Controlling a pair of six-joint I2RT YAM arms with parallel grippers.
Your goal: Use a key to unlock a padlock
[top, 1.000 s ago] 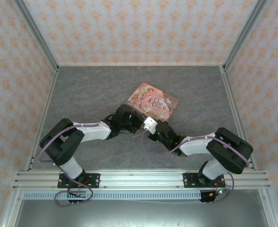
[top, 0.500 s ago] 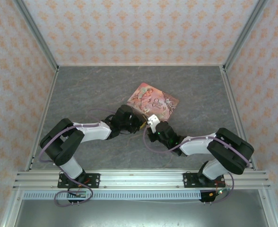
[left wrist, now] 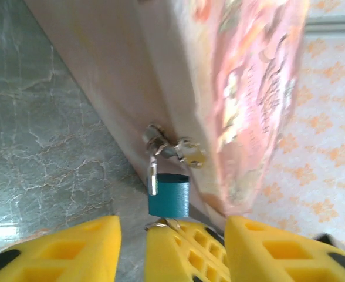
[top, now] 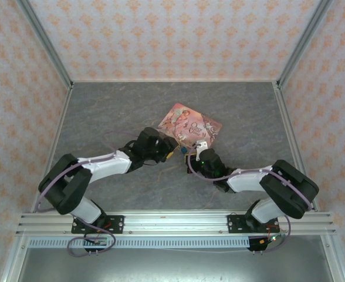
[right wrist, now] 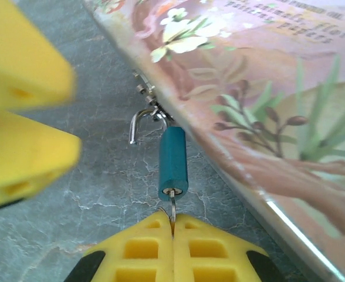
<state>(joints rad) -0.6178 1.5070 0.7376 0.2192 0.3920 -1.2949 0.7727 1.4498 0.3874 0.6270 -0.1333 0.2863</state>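
The right gripper has turned in place and the left has let go over the last second. From above, the right gripper (right wrist: 172, 226) has stayed close to the tin's near edge, and the left arm has drawn back slightly, with the left gripper (left wrist: 171, 226) still beside it. The tin itself has not shifted. The padlock (right wrist: 173, 161) hangs from the hasp (left wrist: 173, 148) on that near edge, just ahead of both grippers. The right gripper is clenched on the key (right wrist: 172, 205), whose blade sits in the bottom of the lock body. The left gripper is released, its jaws spread to either side of the lock and holding nothing. In the right wrist view the shackle (right wrist: 139, 122) shows as a broad hook while the body is seen edge-on, and its free leg hangs clear of the body. That suggests the lock has already sprung, so the right gripper has probably turned the key. What seems left is slipping the shackle off the hasp, which the empty left gripper is well placed to help with.
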